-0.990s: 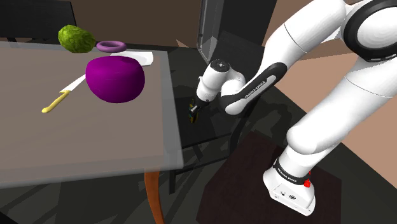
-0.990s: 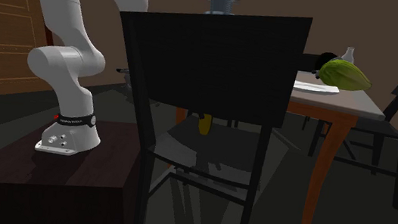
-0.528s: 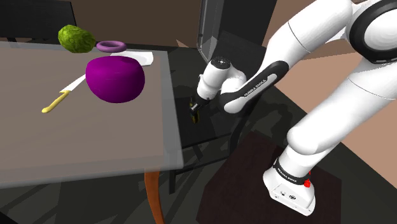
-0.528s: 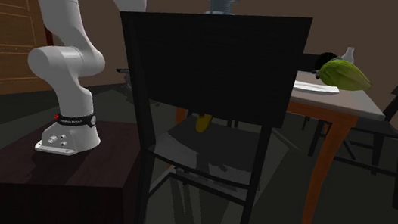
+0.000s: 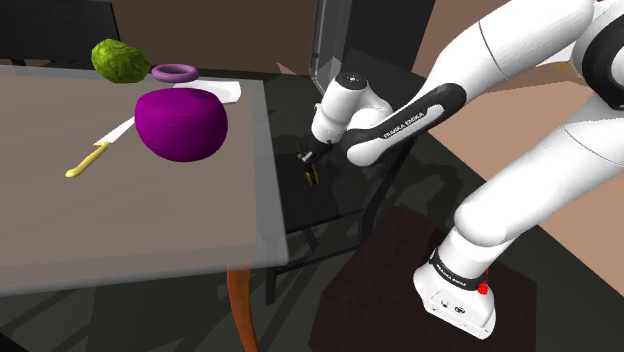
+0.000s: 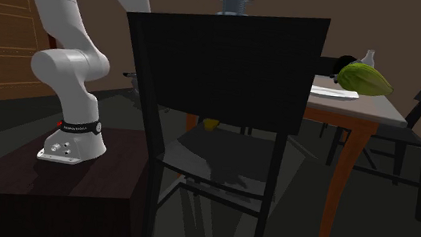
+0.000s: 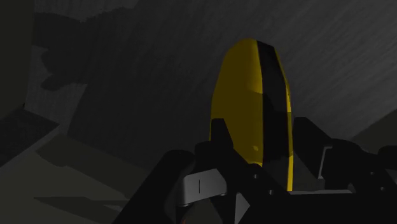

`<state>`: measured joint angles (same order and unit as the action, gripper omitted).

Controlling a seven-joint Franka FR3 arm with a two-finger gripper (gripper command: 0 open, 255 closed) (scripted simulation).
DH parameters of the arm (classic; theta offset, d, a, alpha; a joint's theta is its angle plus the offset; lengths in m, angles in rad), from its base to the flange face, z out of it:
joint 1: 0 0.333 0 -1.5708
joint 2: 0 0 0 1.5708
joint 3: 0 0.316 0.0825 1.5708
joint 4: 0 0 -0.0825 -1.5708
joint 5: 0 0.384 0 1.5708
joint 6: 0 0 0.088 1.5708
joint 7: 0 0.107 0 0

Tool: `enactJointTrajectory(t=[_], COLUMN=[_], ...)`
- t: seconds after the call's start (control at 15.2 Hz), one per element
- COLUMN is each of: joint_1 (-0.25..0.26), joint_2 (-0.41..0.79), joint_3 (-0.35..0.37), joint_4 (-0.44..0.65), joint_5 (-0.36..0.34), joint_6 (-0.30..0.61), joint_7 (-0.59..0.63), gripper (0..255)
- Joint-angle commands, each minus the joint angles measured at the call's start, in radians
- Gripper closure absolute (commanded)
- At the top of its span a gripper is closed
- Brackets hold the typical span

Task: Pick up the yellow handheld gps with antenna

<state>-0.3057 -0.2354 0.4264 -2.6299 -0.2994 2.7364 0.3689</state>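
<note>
My gripper (image 7: 262, 146) is clamped on the GPS (image 7: 251, 89), its long axis running straight out from between the 2 jaws.

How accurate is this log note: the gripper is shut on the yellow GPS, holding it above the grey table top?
Not above the table top. The gripper is shut on the yellow GPS, but holds it beyond the edge of the grey table, over a dark chair seat, as the shoulder view shows.

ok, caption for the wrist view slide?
Wrist view: end effector shut on the yellow-and-black handheld GPS, over a dark surface.
</note>
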Motion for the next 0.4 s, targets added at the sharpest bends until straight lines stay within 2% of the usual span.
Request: enactJointTrajectory(t=[0.0,0.2,0.33], joint_1=[0.019,0.041,0.042], joint_2=[-0.024,-0.056,-0.058], joint_3=[-0.013,-0.031,-0.032], joint_4=[0.008,0.022,0.023], joint_5=[0.034,0.072,0.074], joint_6=[-0.03,-0.073,-0.076], joint_7=[-0.029,-0.065,-0.066], gripper=[255,255,255])
